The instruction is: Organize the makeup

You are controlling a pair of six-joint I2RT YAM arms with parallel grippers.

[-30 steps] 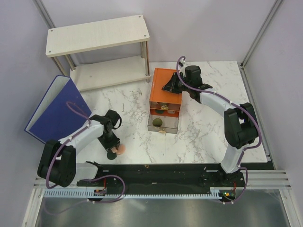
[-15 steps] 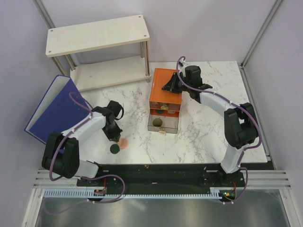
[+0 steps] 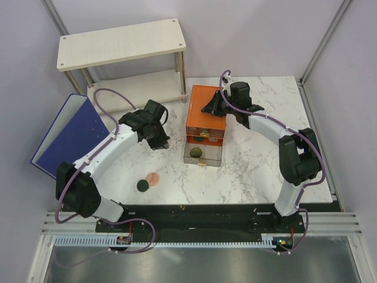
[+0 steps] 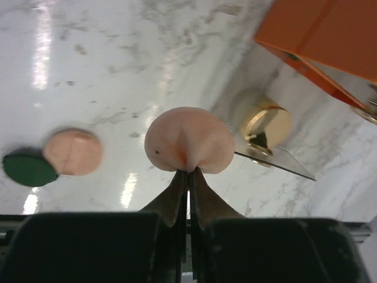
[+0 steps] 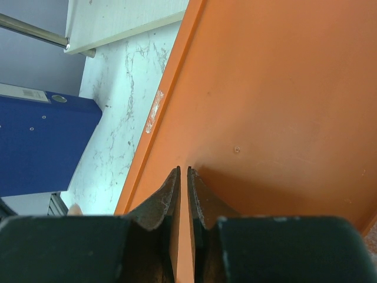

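Left gripper (image 4: 188, 174): fingers pinched fully together on lower edge of soft peach puff (image 4: 188, 139), carried clear above marble table (image 4: 88, 71). Peach disc (image 4: 73, 152) and green compact (image 4: 28, 168) flat on table, side by side, near edge. Risk: thin edge grip, so likely slip or swing of puff near open clear drawer (image 3: 202, 154) of orange box (image 3: 206, 111). Left arm stretched forward toward box, wrist tipped down. Right gripper (image 5: 182, 172): fingers almost closed, empty, tips at box top.
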